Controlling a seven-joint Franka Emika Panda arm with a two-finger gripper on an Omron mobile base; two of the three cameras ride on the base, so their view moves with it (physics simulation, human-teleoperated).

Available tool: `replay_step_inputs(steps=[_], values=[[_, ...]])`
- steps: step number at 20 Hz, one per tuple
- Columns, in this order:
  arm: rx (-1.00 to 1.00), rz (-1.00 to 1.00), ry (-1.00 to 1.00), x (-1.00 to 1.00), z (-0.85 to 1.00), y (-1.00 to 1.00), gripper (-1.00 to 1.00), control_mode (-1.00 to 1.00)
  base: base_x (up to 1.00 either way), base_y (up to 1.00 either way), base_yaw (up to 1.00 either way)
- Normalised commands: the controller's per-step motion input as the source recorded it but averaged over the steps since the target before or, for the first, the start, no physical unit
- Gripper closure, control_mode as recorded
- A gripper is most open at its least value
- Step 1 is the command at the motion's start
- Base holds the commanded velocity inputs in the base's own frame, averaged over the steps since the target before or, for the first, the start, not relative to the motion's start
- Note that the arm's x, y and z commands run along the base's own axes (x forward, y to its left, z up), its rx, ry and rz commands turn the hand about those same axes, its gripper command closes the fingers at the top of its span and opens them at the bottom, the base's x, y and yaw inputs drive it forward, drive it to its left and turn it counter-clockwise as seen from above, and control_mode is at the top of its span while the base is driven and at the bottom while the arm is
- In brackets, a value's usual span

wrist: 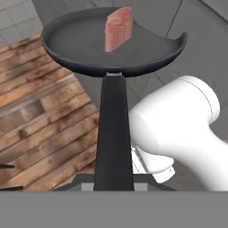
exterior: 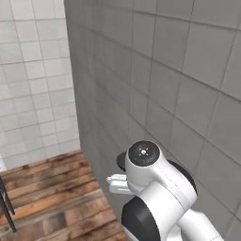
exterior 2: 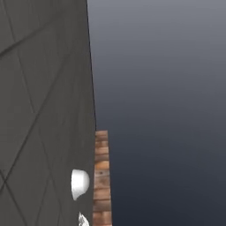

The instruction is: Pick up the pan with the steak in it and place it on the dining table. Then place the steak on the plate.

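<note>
Item: pan (wrist: 111, 42), one, dark grey-black, round and shallow. In the hand view its bowl lies at the top and its long flat handle (wrist: 113, 138) runs straight down to the bottom edge, so the long axis follows the hand's own line of sight, bowl pointing away from the hand. The pan is held in the air over the wood-plank floor (wrist: 40, 116) and beside the grey tiled wall (exterior: 179, 84).

Item: steak (wrist: 118, 28), one, pinkish-red with pale streaks. It stands on edge inside the pan, toward the far side of the bowl, long axis upright in the hand view.

Item: fingers, closed down on the near end of the pan handle; the tips themselves are hidden behind the handle.

Item: wood-plank floor, one; seen at left in the hand view and left base view, and as a narrow strip (exterior 2: 102, 176) in the right base view.
</note>
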Motion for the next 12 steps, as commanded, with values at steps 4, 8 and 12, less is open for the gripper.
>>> replay_step_inputs(steps=[4, 8, 12], values=[[0.00, 0.00, 0.00, 0.00, 0.00, 0.00, 1.00, 1.00, 1.00, 0.00, 0.05], [0.00, 0.00, 0.00, 0.00, 0.00, 0.00, 1.00, 1.00, 1.00, 0.00, 0.05], [0.00, 0.00, 0.00, 0.00, 0.00, 0.00, 1.00, 1.00, 1.00, -0.02, 0.07]])
